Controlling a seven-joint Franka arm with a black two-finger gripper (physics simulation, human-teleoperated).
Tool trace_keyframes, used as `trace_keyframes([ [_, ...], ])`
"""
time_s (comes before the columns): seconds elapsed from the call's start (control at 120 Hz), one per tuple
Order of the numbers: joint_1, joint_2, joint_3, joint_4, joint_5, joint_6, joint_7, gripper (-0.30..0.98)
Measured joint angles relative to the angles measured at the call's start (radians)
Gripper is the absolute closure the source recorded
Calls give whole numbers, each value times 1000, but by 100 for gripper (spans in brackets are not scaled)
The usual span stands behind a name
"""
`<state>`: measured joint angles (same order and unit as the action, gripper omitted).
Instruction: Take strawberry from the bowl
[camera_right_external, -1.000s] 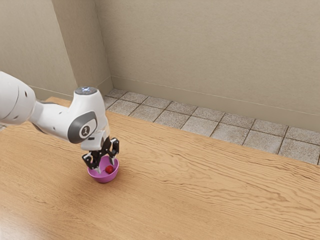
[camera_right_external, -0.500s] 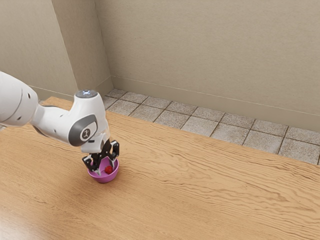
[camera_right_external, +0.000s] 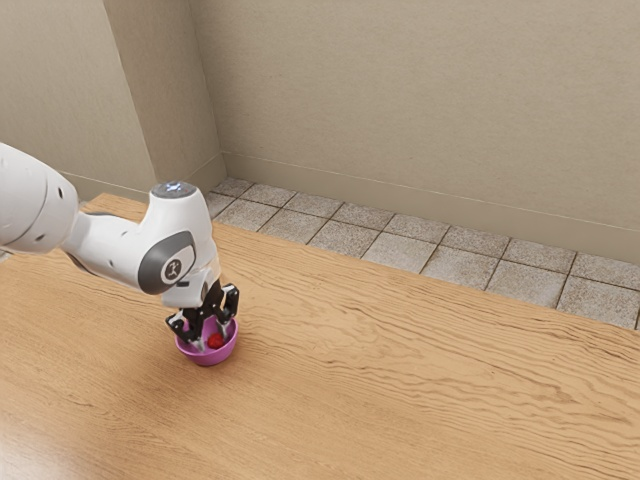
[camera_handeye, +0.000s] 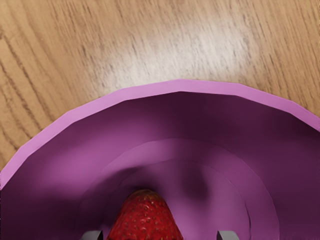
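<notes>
Since the earlier frame, the strawberry (camera_right_external: 215, 342) has shifted a little toward the exterior view's left, and the hand (camera_right_external: 210, 342) has settled slightly deeper into the bowl (camera_right_external: 207, 359). Reaching down from above makes sense, since the bowl's wall would block a low approach from the side. The bowl stands upright on the worktop (camera_right_external: 400, 380), its open mouth giving the fingers room around the fruit. Those fingers are spread, one on either side of the strawberry — nothing is pinched yet. The fruit lies inside the bowl, low between the fingertips, close beside one and with a clear gap to the other. Closing from here could nudge it sideways before both pads meet it — centring the hand first seems wise.
</notes>
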<state>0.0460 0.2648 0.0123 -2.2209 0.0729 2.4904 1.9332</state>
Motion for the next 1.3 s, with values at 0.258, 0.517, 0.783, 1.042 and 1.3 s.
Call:
trace_keyframes([
  [0.258,0,-2,0,0,1,0,0,53],
  [0.517,1,-17,0,-1,2,-1,-1,56],
  [0.783,-38,-247,-8,-143,8,-7,-9,58],
  [1.042,-148,-256,-58,-156,13,-11,-50,59],
  [1.3,-225,-137,-68,-103,14,-10,-87,59],
])
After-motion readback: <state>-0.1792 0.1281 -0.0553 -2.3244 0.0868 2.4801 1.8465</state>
